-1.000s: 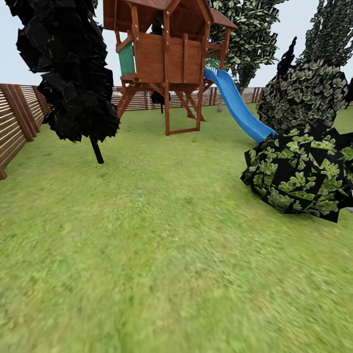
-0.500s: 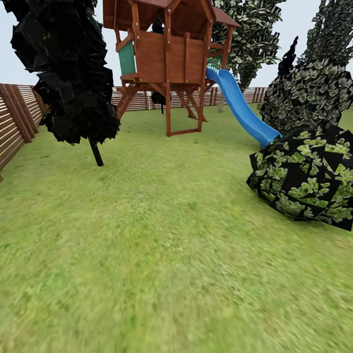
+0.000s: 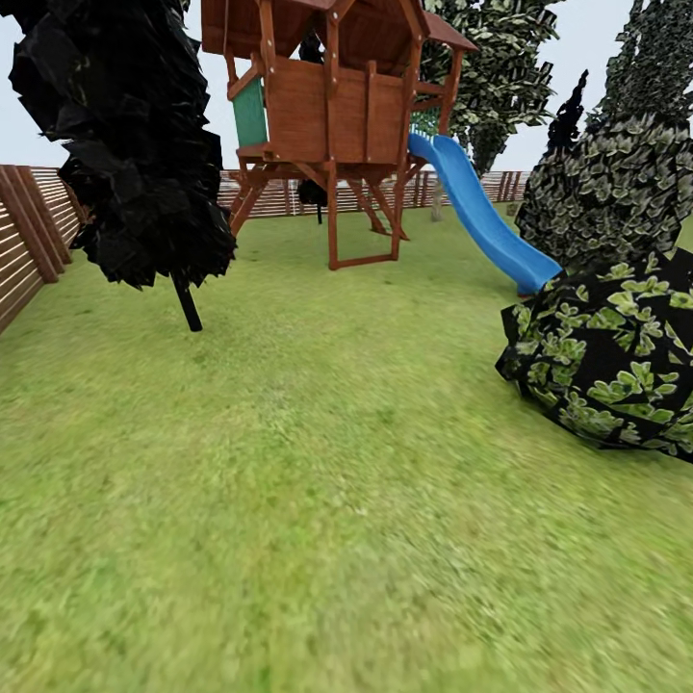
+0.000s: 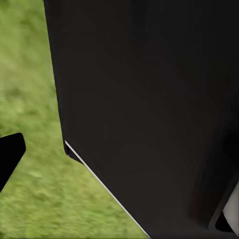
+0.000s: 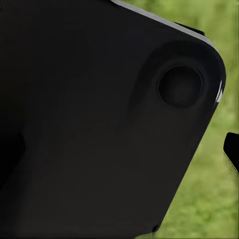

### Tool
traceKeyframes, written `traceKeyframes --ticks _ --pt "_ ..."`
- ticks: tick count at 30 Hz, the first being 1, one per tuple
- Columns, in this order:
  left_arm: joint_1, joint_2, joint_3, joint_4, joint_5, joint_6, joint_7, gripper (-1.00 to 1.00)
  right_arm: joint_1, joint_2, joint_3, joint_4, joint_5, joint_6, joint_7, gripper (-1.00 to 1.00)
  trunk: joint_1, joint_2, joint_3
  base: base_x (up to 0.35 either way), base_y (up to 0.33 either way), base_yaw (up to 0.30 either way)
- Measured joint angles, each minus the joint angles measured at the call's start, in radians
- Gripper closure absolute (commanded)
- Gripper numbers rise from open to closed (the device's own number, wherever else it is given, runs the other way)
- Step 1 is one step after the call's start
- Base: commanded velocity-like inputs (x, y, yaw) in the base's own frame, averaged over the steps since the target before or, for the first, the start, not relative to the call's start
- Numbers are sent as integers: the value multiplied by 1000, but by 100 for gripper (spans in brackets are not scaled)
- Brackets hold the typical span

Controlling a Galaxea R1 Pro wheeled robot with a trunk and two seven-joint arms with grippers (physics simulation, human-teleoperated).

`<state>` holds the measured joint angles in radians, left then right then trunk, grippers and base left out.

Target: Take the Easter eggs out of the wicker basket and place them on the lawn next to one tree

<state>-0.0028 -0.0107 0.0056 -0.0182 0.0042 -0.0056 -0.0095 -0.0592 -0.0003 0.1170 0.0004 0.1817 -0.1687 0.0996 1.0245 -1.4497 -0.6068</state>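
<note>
Open lawn (image 3: 318, 462), fence (image 3: 29, 241) leftward

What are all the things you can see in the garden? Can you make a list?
lawn: one, mottled green, fills the foreground
fence: one, brown slats, along the left and far edge
black tree: one, black, left, thin dark trunk
play tower: one, brown wood, middle back
slide: one, blue, runs down right from the tower
bushes: two, dark with green leaves, right
speckled trees: two, green-and-white, behind, right
robot part: black, close before each wrist camera; claws cannot be judged
</note>
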Motion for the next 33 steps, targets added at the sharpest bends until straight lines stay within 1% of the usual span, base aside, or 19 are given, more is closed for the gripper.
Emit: traceKeyframes --ticks 8,20,26,33 --pt "0 0 0 0 0 0 0 -100 0 3 0 0 -3 -1 0 -100 0 0 0 317 103 0" --pt "0 0 0 0 0 0 0 -100 0 0 1 -2 1 -2 0 -100 0 0 0 317 103 0" --pt "0 0 0 0 0 0 0 -100 0 5 -3 -4 -7 -2 0 -100 0 0 0 317 102 0" --pt "0 0 0 0 0 0 0 -100 0 6 -5 -5 -9 -2 0 -100 0 0 0 317 102 0"
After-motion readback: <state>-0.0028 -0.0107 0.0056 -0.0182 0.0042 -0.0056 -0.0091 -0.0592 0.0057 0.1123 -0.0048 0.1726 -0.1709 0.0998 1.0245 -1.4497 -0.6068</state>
